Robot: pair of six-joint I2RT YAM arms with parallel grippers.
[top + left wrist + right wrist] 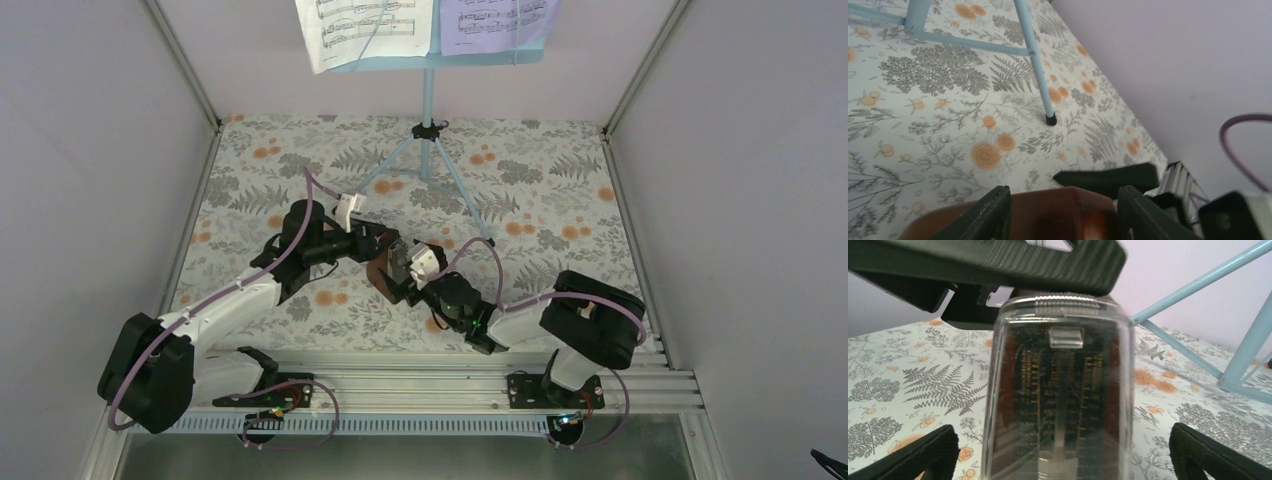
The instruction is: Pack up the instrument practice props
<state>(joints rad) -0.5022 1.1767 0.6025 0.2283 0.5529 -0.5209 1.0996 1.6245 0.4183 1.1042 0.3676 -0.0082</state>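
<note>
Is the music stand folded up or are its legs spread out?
Spread. The music stand is upright, its legs splayed wide, with pages on it.

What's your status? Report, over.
Left gripper half open around metronome. Right gripper open, straddling it. Music stand upright beyond, sheet music on it; its legs close by.

Black-white arms (235, 305), seemingly purple cables (308, 182)
</note>
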